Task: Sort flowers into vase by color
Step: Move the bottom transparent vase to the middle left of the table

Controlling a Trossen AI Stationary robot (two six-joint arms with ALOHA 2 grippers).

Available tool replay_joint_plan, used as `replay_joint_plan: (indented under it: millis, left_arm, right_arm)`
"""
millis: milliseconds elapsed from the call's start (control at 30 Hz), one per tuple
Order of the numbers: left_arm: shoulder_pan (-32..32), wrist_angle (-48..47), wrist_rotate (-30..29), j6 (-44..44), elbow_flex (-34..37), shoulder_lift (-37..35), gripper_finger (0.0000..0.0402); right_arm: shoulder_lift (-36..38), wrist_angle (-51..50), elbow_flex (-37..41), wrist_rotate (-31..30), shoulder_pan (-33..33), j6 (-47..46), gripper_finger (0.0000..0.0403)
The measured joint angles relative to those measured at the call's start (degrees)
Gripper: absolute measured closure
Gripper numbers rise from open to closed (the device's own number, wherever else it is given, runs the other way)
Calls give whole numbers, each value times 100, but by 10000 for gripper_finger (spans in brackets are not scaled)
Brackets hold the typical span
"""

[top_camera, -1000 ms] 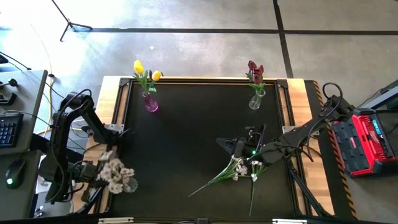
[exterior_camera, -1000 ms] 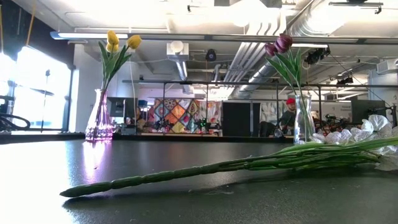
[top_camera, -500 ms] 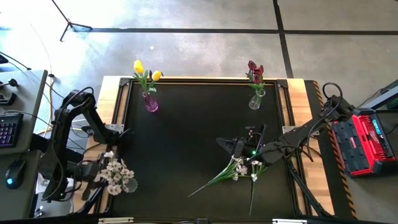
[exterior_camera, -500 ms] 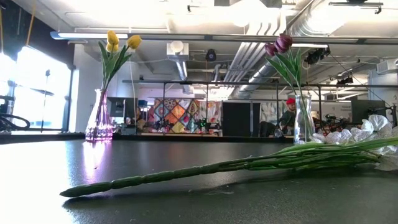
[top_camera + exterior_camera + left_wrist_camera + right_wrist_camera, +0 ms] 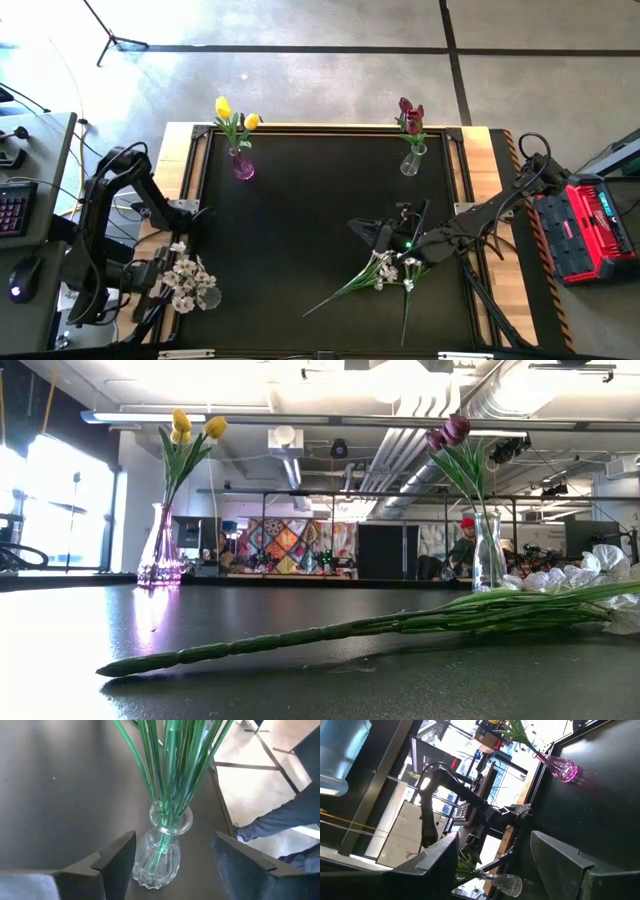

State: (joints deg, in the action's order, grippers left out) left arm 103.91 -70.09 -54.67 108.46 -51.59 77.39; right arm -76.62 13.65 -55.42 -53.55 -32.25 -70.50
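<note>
Left wrist view shows the left gripper (image 5: 170, 865) with its fingers (image 5: 117, 857) spread wide and released, one on each side of a clear ribbed vase (image 5: 159, 855) without touching it. Green stems (image 5: 170, 765) of the white spray stand bunched in that vase's neck. From above, this vase with the white blossoms (image 5: 185, 280) sits at the lower left of the frame, on the table's (image 5: 300, 220) left edge, just beside the left arm.

Right gripper (image 5: 378, 235) hovers at centre right of the high view, fingers parted and empty, just above a loose white spray (image 5: 385, 270) lying flat on the black top. Across the low view its long stem (image 5: 330, 632) stretches along the table.

Yellow tulips (image 5: 232, 112) stand in a purple vase (image 5: 242, 165) at the upper left; dark red tulips (image 5: 409, 116) stand in a clear vase (image 5: 410, 162) at the upper right.
</note>
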Motion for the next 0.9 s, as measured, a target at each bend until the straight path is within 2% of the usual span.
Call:
replay_joint_plan:
  millis: [200,467,700,900]
  left_arm:
    - [-91,-40,-108,211,41,108,158]
    - [-152,151,394,521,196,-65,160]
    - [-447,-514,737,732,184,-660,161]
    - [-468,-629,882,226,211,-1121,161]
  right_arm:
    - [0,4,0,-27,2,2,167]
    - [0,208,0,-98,16,208,167]
    - [-18,496,-9,-151,62,499,167]
    - [-97,595,-13,-108,74,636,167]
